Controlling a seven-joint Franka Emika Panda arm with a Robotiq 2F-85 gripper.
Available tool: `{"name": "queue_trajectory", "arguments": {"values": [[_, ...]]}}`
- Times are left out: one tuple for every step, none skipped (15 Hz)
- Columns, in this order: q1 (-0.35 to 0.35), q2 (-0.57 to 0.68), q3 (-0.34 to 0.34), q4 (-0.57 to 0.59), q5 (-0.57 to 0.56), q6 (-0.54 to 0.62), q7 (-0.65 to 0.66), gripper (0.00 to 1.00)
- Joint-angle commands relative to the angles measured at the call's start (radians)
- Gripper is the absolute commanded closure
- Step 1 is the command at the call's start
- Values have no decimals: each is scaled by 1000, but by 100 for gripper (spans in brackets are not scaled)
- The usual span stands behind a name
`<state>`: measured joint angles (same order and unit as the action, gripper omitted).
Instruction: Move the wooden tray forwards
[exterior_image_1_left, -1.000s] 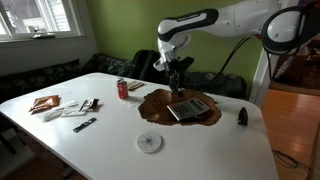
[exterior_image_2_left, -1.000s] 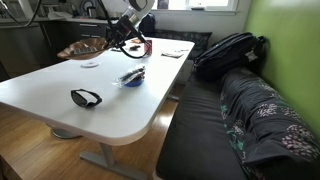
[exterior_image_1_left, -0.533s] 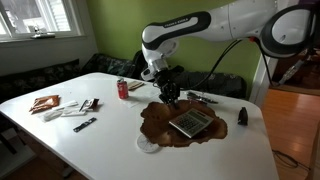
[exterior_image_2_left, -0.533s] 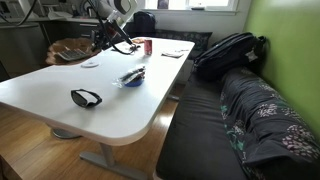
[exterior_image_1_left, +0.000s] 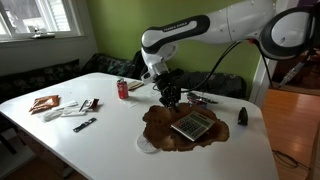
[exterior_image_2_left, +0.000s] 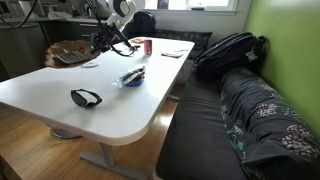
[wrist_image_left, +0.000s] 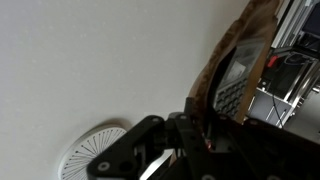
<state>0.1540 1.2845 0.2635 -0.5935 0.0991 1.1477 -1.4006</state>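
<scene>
The wooden tray (exterior_image_1_left: 160, 130) is a flat, reddish-brown dish with a wavy, bumpy edge. It is shiny and much wider than the red can (exterior_image_1_left: 123, 89). It is held above the white table (exterior_image_1_left: 70, 150), toward 3 o'clock of the table's middle in an exterior view. In an exterior view it shows at the far end of the table (exterior_image_2_left: 62, 55). A grey calculator (exterior_image_1_left: 192, 125) lies inside the tray, a little crooked. The pincer (exterior_image_1_left: 168, 100) comes down from above and is clenched on the tray's edge at about 11 o'clock. In the wrist view the brown edge (wrist_image_left: 232, 35) runs right up to the dark pincer (wrist_image_left: 190, 135). A round white coaster (exterior_image_1_left: 147, 146) sits at the tray's 8 o'clock, partly under the edge. The can stands at the tray's 10 o'clock, well apart.
</scene>
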Motion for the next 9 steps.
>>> {"name": "queue_trajectory", "arguments": {"values": [[47, -9, -10, -22, -28, -44, 25, 97], [58, -9, -11, -31, -29, -48, 37, 97], [74, -11, -15, -40, -34, -50, 52, 97], [90, -15, -24, -49, -34, -22, 100, 97], [103, -20, -34, -56, -35, 10, 145, 97], [115, -24, -37, -61, -39, 32, 161, 97], [126, -26, -40, -67, -38, 61, 184, 97], [136, -27, -40, -73, -38, 76, 194, 97], [148, -26, -43, -79, -41, 96, 209, 97]]}}
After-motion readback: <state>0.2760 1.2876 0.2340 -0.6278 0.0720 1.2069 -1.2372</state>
